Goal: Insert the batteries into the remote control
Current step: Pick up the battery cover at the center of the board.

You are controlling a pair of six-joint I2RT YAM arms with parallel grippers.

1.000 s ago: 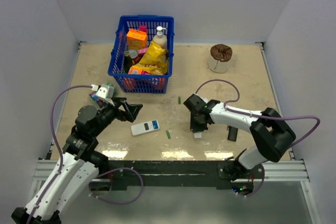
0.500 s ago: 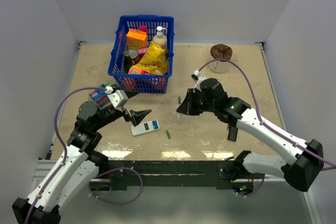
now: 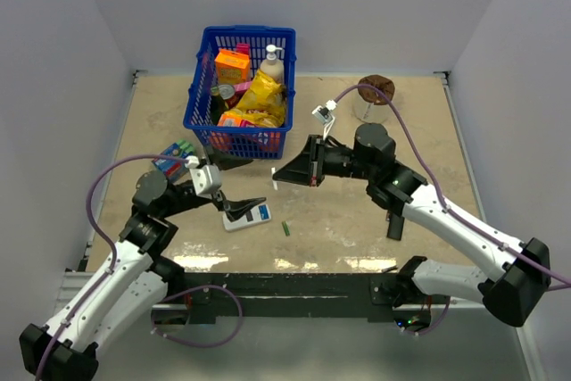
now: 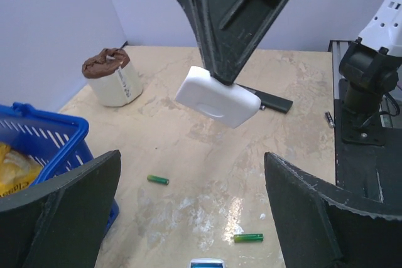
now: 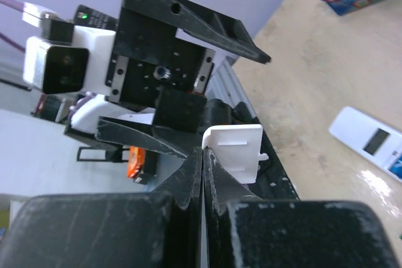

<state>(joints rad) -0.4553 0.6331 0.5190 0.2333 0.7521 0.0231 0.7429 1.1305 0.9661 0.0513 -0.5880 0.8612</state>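
Note:
The white remote control (image 3: pixel 257 215) lies flat on the table, and its end shows in the left wrist view (image 4: pixel 207 262) and the right wrist view (image 5: pixel 372 140). My left gripper (image 3: pixel 239 206) hangs open high above the table, with nothing between the fingers (image 4: pixel 191 174). One green battery (image 3: pixel 285 228) lies right of the remote. Two green batteries (image 4: pixel 158 180) (image 4: pixel 248 237) show on the table, and a dark one (image 4: pixel 329 117) lies farther off. My right gripper (image 3: pixel 280 175) is raised above the table, shut on a small white cover piece (image 5: pixel 237 150) (image 4: pixel 217 96).
A blue basket (image 3: pixel 200 86) full of groceries stands at the back left. A paper roll (image 3: pixel 375 101) sits at the back right. A slim black remote (image 3: pixel 394 226) lies near the right arm. A blue packet (image 3: pixel 175 153) lies by the left arm.
My right gripper rose off the table and swung left with the cover piece. My left gripper moved right and up over the white remote, still open.

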